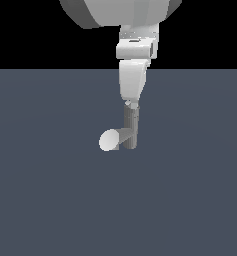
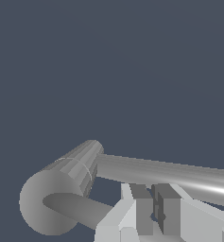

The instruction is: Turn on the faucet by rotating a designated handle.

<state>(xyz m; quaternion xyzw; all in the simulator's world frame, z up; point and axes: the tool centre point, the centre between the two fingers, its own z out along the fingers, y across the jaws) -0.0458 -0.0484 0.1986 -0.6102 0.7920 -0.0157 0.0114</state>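
The faucet [image 1: 131, 131] is a small grey upright cylinder with a thick spout [image 1: 121, 136] that ends in a pale round face [image 1: 109, 140]. My gripper [image 1: 131, 105] hangs straight over the faucet's top, and in the exterior view it covers the handle. From the wrist camera I look down on the faucet's round cap [image 2: 40, 208]. The handle [image 2: 75, 207], a thin tapering lever, runs from the cap towards my gripper [image 2: 154, 215]. The lever's tip disappears behind one of the fingers [image 2: 142, 212]. The two fingers stand almost together, with nothing between them. The long spout [image 2: 170, 174] passes beneath them.
The faucet stands alone on a flat blue-grey floor [image 1: 50, 200]. The white-grey arm [image 1: 132, 75] comes down from above, directly over the faucet.
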